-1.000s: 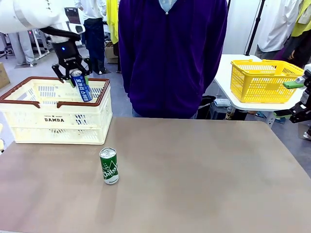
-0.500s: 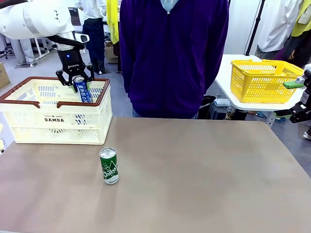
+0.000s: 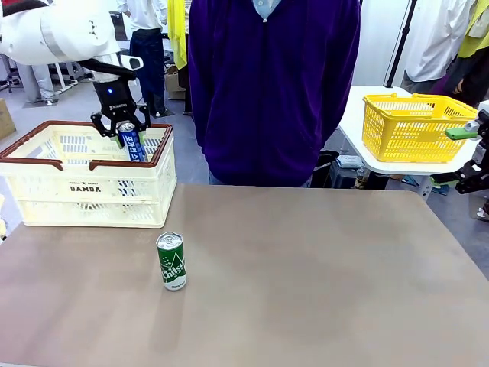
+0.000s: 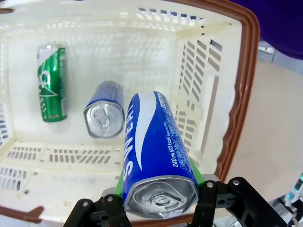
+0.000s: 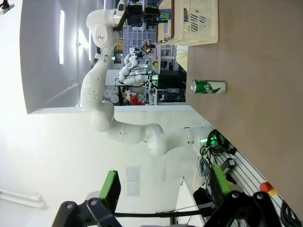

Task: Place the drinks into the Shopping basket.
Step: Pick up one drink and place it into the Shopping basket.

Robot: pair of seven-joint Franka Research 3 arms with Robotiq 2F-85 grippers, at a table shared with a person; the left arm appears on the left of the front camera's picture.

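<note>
My left gripper (image 3: 124,131) is shut on a blue Pocari Sweat can (image 3: 131,143) and holds it tilted over the far right part of the cream Shopping basket (image 3: 84,187), partly below the brown rim. In the left wrist view the held can (image 4: 154,142) hangs above the basket floor. There a green can (image 4: 52,84) lies and another blue can (image 4: 105,115) stands. A second green can (image 3: 171,261) stands upright on the table in front of the basket. My right gripper (image 3: 475,157) hovers open and empty past the table's right edge.
A person in a purple top (image 3: 271,92) stands at the far side of the table. A yellow mesh basket (image 3: 412,126) sits on a white side table at the right. The right wrist view shows the green can (image 5: 208,87) far off on the brown tabletop (image 5: 255,94).
My left gripper has moved slightly right and lower with the blue can, which now sits deeper inside the basket and more upright. The right arm has not moved.
</note>
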